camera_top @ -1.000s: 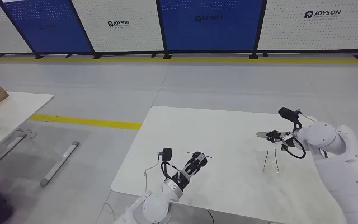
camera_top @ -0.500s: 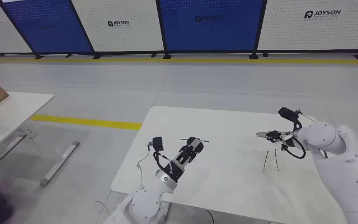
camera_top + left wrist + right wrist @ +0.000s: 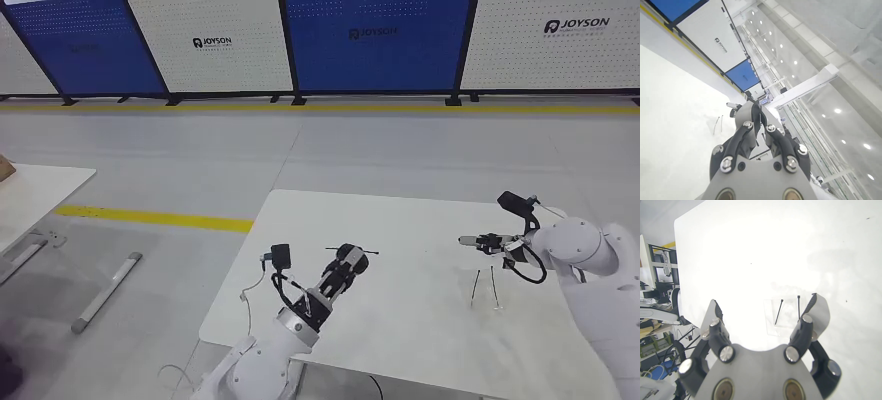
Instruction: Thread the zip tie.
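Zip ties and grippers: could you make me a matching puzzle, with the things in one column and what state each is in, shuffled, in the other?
Things:
1. left gripper
2. right gripper
3. single zip tie
4. pair of zip ties

States:
a. lying on the table
b. open
c. shut
d. clamped, held up in the air

Pairs: 1-c, 2-b, 3-d, 4-a.
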Motion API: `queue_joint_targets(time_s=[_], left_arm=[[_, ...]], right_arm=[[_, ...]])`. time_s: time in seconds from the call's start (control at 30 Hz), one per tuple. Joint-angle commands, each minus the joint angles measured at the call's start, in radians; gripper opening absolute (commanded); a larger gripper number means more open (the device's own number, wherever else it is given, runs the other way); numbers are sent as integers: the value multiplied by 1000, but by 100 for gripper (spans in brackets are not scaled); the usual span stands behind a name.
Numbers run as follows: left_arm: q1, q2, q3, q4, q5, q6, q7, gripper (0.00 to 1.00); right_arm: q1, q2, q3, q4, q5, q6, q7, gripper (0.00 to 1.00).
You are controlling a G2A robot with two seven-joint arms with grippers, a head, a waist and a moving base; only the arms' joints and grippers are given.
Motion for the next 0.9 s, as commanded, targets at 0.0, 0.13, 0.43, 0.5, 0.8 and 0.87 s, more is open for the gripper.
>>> queue_joint_targets(time_s=[0.0,0.13,0.43,0.5,0.8,0.87], left_arm=[[-45,-8,41,96,6,19,5,0],[-119,-26,126,252,-16,7,-17,0],[-191,-48,206,406,-51,-59,-52,0],[-190,-48,207,405,-53,-63,-56,0],[-182,-45,197,412,-89,-100,-103,0],[-166,-39,178,408,-146,-138,-174,0]], right_arm=[[0,0,0,0,0,0,0,100],[0,0,0,0,0,0,0,100],[0,0,0,0,0,0,0,100],[0,0,0,0,0,0,0,100],[0,0,0,0,0,0,0,100],[0,0,0,0,0,0,0,100]])
